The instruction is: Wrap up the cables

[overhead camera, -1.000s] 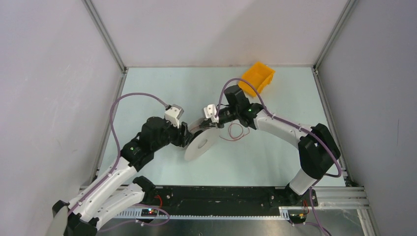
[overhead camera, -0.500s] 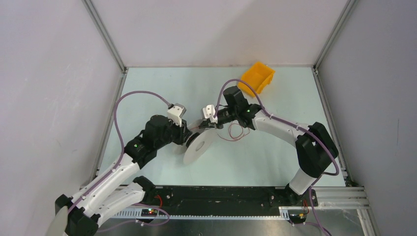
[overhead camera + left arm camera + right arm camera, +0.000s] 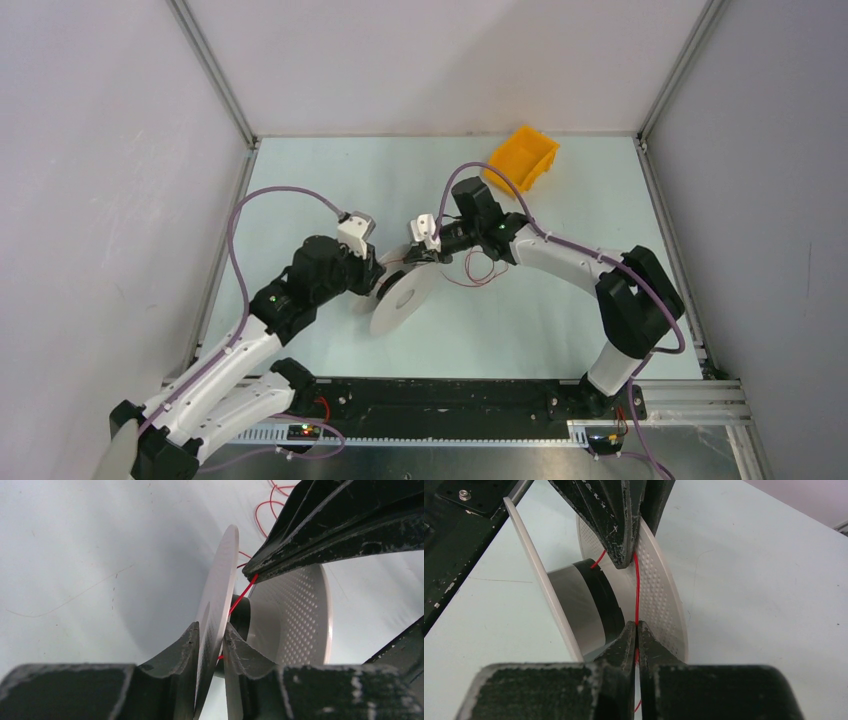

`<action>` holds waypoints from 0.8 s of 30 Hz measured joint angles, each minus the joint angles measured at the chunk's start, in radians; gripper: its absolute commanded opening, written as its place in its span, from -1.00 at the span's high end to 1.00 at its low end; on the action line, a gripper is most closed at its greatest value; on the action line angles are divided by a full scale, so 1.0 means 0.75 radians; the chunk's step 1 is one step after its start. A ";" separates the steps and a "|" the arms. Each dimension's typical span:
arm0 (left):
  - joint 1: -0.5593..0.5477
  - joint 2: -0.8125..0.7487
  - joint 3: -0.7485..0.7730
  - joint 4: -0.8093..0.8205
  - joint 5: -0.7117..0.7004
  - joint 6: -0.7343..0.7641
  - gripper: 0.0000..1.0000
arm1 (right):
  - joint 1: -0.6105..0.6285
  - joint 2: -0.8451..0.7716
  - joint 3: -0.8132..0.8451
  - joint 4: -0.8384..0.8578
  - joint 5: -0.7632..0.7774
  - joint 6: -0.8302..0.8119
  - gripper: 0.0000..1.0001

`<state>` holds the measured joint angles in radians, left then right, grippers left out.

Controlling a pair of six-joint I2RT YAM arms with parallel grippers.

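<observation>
The right claw (image 3: 636, 630) is found closed, the thin red cable (image 3: 636, 590) pinched at its tips and drawn taut to the dark hub of the spool (image 3: 589, 605). The left claw (image 3: 211, 630) is closed down to a narrow gap, with one white flange of the spool clamped between its fingers. Unwound loops (image 3: 482, 268) are laid on the tabletop (image 3: 330, 180) at 3 o'clock of the spool. An orange bin (image 3: 522, 158) is set at 1 o'clock, well apart. The step is judged as winding, at an early stage. Next, the taut strand is to be led round the hub between the flanges, without slack.
</observation>
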<state>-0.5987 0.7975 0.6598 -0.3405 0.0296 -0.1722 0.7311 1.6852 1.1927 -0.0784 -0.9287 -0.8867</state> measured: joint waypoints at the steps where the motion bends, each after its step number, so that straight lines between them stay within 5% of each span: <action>1: 0.000 0.001 0.000 -0.009 -0.002 0.001 0.45 | 0.000 0.002 0.000 0.003 0.001 0.004 0.89; 9: -0.002 0.007 0.000 -0.085 -0.026 0.032 0.52 | 0.000 0.009 -0.001 0.015 0.006 0.024 0.80; 15: -0.014 0.018 0.001 -0.097 -0.035 0.068 0.87 | -0.002 0.010 -0.001 0.043 0.008 0.030 0.72; 24: -0.023 0.016 0.004 -0.102 -0.048 0.114 1.00 | -0.019 0.009 -0.001 0.159 0.019 0.121 0.29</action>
<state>-0.6159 0.8093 0.6624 -0.4171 -0.0063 -0.0868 0.7166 1.6920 1.1923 0.0406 -0.9142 -0.7959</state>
